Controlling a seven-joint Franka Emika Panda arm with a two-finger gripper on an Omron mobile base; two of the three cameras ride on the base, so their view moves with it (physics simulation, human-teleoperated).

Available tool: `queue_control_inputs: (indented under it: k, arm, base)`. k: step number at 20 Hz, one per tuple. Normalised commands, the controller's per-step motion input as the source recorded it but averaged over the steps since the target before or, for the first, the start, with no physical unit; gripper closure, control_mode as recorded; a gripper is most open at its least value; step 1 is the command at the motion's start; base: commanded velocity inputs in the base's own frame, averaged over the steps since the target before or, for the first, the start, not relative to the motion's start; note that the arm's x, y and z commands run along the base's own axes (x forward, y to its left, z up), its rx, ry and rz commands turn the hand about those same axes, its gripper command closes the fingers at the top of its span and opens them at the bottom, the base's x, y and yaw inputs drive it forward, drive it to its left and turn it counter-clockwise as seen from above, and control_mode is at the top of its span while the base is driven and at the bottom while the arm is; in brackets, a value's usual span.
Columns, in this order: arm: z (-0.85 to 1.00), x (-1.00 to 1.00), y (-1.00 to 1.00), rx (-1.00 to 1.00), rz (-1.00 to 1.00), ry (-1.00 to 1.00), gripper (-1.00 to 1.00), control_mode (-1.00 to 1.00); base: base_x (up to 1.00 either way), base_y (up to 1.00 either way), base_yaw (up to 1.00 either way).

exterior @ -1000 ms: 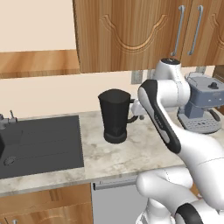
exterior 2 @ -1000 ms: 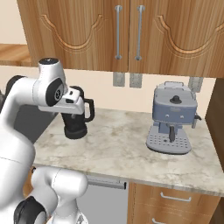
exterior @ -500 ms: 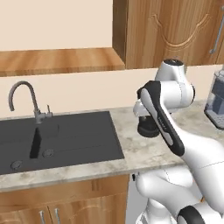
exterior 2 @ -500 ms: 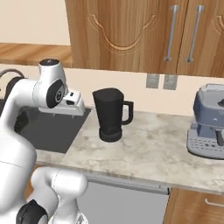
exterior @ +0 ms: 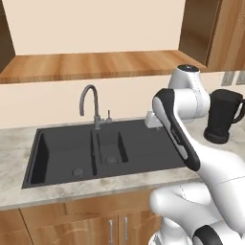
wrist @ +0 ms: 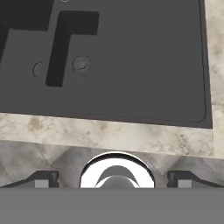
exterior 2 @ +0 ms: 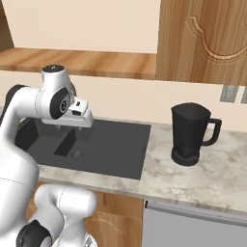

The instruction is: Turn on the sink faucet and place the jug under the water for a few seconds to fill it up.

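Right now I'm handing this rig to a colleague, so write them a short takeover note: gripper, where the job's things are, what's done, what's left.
Gripper: fingers wide open, holding nothing, above the sink's drainboard side.
Faucet: behind the sink at the divider between the two bowls, no water showing, lever not touched.
Jug: upright on the counter to the right of the sink, handle pointing away from it, not grasped.
Done: nothing of the job shows as done.
Left: turn the faucet on, pick up the jug, hold it under the stream for a few seconds.
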Motion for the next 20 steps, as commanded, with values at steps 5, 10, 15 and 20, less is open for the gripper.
queue_control_inputs:
  k: [5, 10, 15, 20]
  arm:
    - [0.0, 0.0, 0.0, 0.0, 0.0, 0.0, -1.0, 1.0]
    - [0.0, 0.0, 0.0, 0.0, 0.0, 0.0, -1.0, -1.0]
    - [0.0, 0.0, 0.0, 0.0, 0.0, 0.0, -1.0, -1.0]
    - [-0.09, 0.28, 0.0, 0.0, -0.01, 0.0, -1.0, -1.0]
  base:
    - [0.32, 0.5, 0.0]
    - [0.05, 0.0, 0.0]
    - [0.0, 0.0, 0.0]
    - [0.0, 0.0, 0.0]
